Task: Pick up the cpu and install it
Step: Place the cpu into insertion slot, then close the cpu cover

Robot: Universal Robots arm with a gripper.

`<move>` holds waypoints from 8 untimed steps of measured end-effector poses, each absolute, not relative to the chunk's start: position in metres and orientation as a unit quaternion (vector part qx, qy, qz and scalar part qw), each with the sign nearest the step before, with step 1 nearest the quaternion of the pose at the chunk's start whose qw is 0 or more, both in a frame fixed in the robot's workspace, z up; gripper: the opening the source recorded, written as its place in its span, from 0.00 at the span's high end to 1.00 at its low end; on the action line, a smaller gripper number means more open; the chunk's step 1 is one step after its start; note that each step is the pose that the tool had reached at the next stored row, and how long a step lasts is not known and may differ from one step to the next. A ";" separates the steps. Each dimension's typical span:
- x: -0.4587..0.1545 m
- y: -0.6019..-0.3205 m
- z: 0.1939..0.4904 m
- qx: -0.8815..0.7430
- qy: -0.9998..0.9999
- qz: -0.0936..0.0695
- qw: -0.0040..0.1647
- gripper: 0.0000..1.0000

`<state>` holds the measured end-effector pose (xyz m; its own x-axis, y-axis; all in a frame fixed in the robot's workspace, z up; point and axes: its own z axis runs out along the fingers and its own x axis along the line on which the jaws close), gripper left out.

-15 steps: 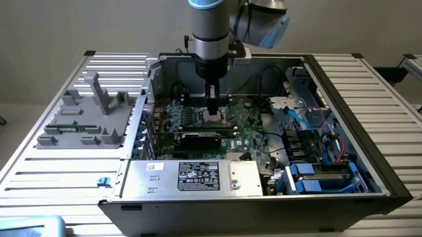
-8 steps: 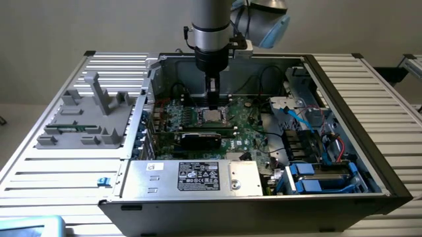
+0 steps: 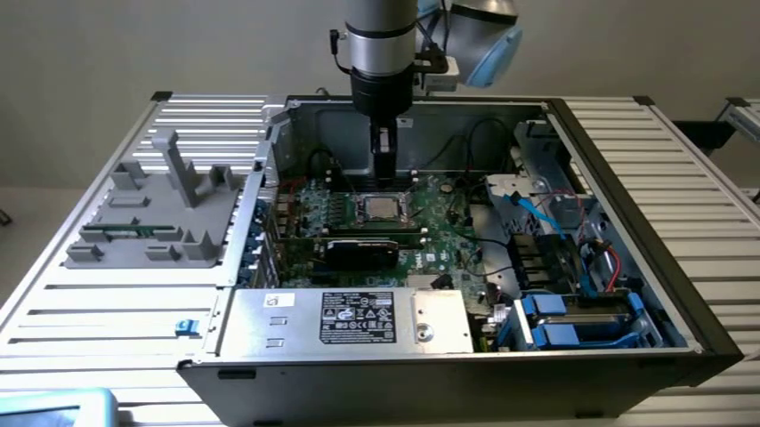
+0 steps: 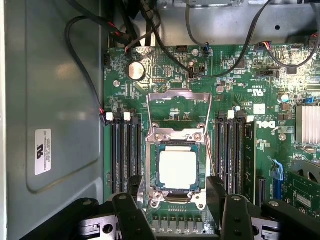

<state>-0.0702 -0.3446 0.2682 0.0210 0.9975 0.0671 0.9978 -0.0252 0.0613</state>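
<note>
Clearance entries, open computer case point(image 3: 320, 124):
- Overhead: the top is lying open at the exterior view's centre. The gripper point(image 3: 386, 171) is hanging there with fingers point(image 4: 134, 212) spread, straddling the chip point(image 4: 177, 169).
- Raised socket frame point(image 4: 179, 107): standing up just beside the chip, toward the exterior view's right.
- Memory slots point(image 4: 125, 150): flanking the socket closely on both sides.
- Black cables point(image 3: 475, 142): drooping along the back wall.
- Drive bays point(image 3: 570, 311): crowding the exterior view's lower right.

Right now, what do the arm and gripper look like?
Arm: silver-grey tube, black collar, pale blue joint cap, thin black cable looped at the wrist. Gripper: slim and black; its fingers are matte black blocks with round screw heads.
</note>
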 end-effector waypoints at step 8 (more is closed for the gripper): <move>-0.070 -0.345 0.268 -0.714 -0.698 -0.045 0.002 0.38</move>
<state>-0.0702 -0.3446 0.2682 0.0210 0.9975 0.0671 0.9978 -0.0251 0.0612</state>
